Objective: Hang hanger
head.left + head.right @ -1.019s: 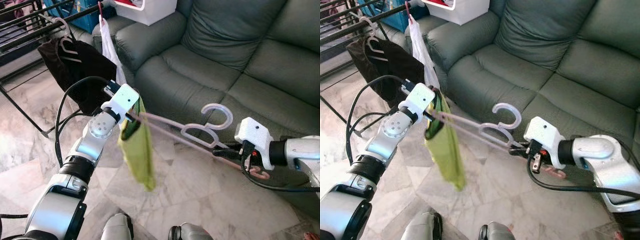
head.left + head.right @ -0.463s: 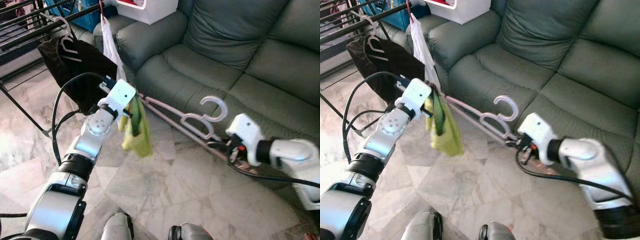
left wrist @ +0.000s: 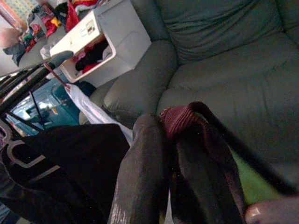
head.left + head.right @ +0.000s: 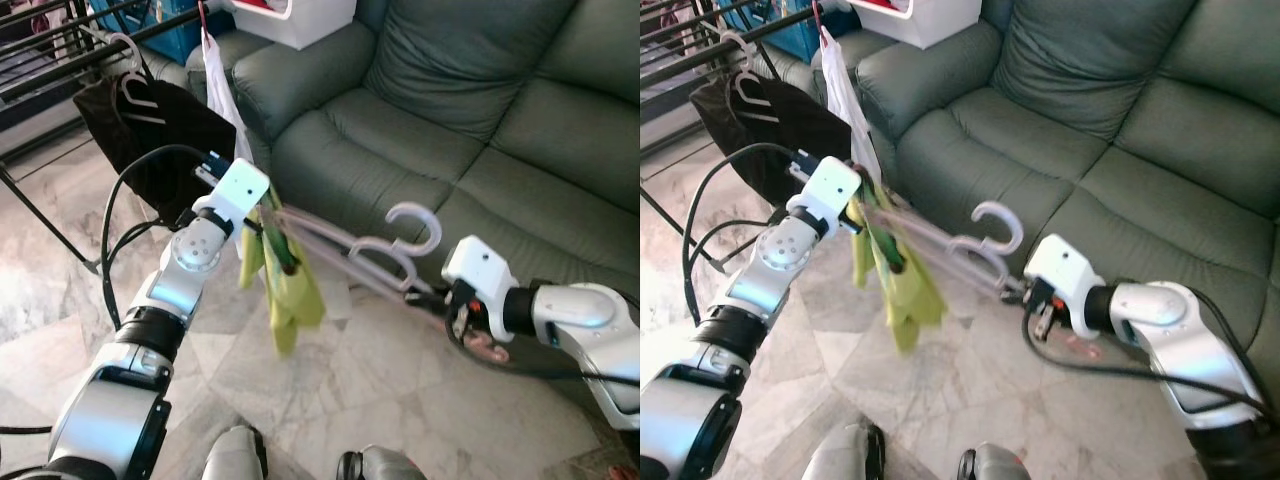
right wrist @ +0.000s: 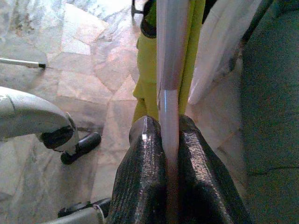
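Pink hanger (image 4: 370,255) with green cloth (image 4: 285,285) held up over the floor by the sofa (image 4: 480,120), near the rack (image 4: 60,70). Left gripper (image 3: 182,158) pinched on the cloth's collar, right gripper (image 5: 166,154) pinched on the hanger. Could drop the swinging cloth if tipped

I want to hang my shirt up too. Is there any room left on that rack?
Bare rail runs along the black rack left of the hanger with the dark garment. Its right end is crowded: the white garment hangs there, and the right end effector holds the pink hanger and the left one the green cloth nearby.
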Controlling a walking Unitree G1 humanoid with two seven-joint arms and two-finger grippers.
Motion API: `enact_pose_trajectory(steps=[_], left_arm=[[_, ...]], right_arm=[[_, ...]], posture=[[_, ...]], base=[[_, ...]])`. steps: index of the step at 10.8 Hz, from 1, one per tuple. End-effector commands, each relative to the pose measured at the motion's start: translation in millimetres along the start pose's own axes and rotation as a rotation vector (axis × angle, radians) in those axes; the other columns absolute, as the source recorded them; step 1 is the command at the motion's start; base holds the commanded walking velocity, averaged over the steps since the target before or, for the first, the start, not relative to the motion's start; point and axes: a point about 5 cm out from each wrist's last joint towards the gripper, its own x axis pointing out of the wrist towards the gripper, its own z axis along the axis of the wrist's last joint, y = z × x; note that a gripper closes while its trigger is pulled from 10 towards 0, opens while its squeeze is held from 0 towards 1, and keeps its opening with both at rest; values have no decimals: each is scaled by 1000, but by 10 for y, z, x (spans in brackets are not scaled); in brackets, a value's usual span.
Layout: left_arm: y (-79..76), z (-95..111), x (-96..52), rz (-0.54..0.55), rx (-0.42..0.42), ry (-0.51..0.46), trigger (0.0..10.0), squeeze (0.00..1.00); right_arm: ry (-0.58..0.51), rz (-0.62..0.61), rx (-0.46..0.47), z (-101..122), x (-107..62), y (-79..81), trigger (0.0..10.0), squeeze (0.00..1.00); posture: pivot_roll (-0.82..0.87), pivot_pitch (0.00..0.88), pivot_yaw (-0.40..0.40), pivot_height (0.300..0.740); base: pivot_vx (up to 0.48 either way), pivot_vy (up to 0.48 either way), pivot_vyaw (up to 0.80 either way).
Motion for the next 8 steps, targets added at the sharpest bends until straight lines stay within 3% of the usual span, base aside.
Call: enact_pose_trajectory(steps=[1, 5, 8], left_arm=[[68, 99, 40, 28, 21, -39, 10000, 0], [91, 118, 45, 34, 24, -44, 10000, 0], [173, 208, 68, 65, 10, -74, 10000, 0]], right_arm=[[-6, 26, -24, 59, -23, 42, 10000, 0], [2, 20, -27, 60, -16, 11, 10000, 0], [-4, 2, 32, -6, 28, 11, 10000, 0]], posture=[[-82, 96, -23, 740], [-83, 94, -26, 740], [-82, 95, -24, 740]], base=[[0, 0, 0], [0, 0, 0], [0, 0, 0]])
